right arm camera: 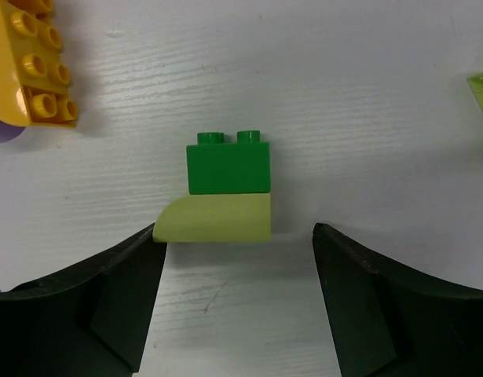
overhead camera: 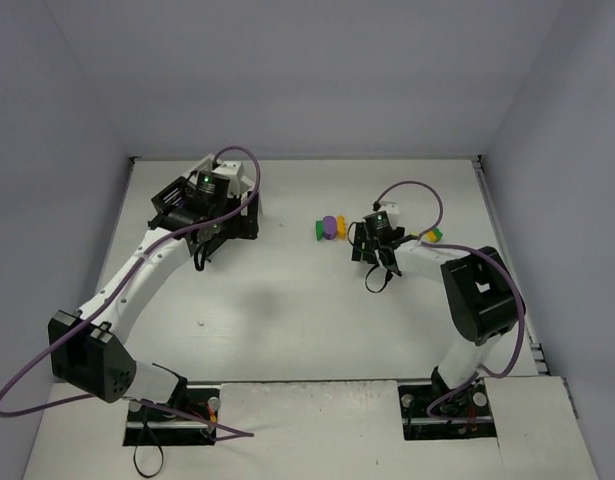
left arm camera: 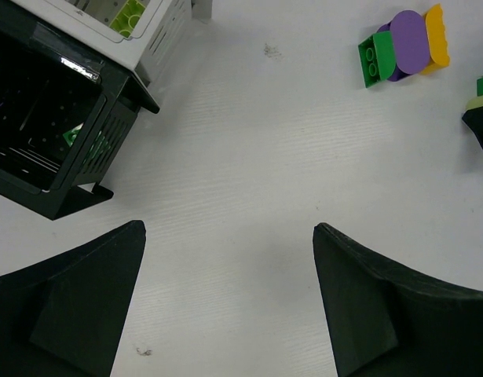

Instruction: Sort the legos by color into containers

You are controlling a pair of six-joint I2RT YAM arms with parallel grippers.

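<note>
Bricks: dark green plastic block (right arm camera: 228, 169) joined to lime-green curved block (right arm camera: 217, 220), between spread right gripper (right arm camera: 237, 232), right of black slatted bin (left arm camera: 107, 137) | left gripper (left arm camera: 229, 236) spread, beside bin | left wrist alone shows green piece (left arm camera: 75, 135) inside.

Bare table (left arm camera: 249, 157) between bins (left arm camera: 100, 149) and brick cluster (left arm camera: 406, 39); passage free.

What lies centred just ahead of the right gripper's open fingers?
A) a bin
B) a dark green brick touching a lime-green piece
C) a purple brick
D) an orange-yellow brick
B: the right wrist view shows the dark green brick touching the lime-green piece, centred before the right gripper; the orange-yellow brick lies aside.
</note>
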